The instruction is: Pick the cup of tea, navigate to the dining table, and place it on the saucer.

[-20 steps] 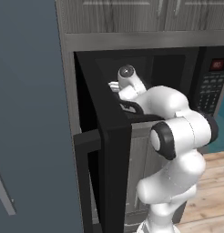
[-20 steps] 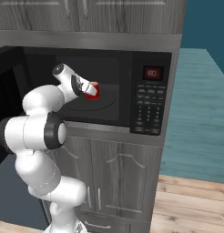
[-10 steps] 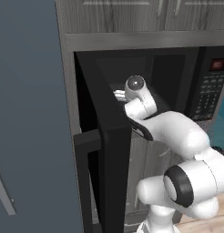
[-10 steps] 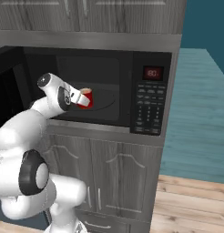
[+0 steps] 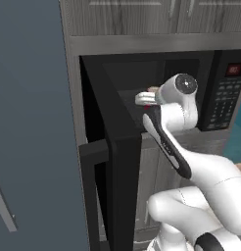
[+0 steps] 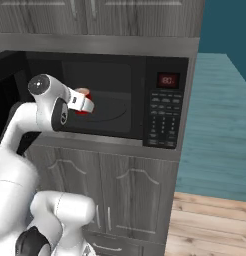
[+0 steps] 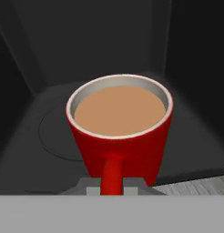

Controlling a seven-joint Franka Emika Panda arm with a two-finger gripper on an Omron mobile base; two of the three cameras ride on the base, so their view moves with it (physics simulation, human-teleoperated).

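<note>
kitchen | built-in microwave [image 6: 105, 102] | wood-grain cabinets [image 6: 135, 200] | plank floor [image 6: 210, 225]

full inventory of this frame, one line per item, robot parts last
cup of tea: 1, red with light brown liquid, at the front of the microwave cavity, handle toward the hand camera
microwave: 1, black, built in under the upper cabinets, interior dark with a round turntable
microwave door: 1, black, swung open on the left
control panel: 1, black with a red display, right of the cavity
upper cabinets: grey wood, above the microwave
lower cabinets: grey wood, two doors with handles, below the microwave
tall panel: 1, grey-blue, left of the door
floor: light wood, lower right
arm: 1, white, reaching into the cavity
gripper: 1, at the cup; jaw state unclear
</note>
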